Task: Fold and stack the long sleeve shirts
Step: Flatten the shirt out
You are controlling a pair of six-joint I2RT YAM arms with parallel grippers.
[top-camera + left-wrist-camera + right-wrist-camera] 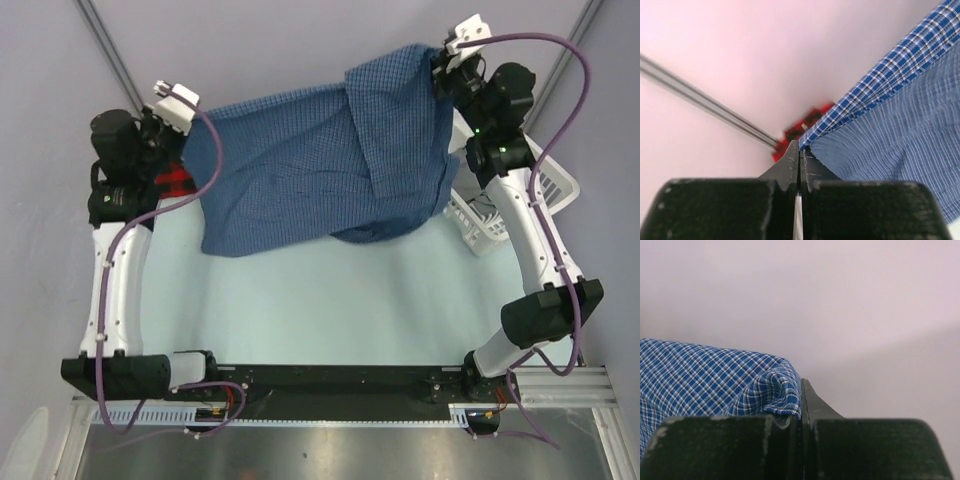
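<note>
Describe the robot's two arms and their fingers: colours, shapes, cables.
Both the left arm and right arm have white shells, black joints and a purple cable looping alongside. White camera blocks sit at the wrists. The fingers are black, flat and tapered.

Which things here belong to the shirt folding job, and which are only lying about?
For the job:
dark blue fine-check cloth shirt, held up and spread
red-and-black cloth shirt, mostly hidden at the left

Lying about:
white plastic lattice basket, at the right
</note>
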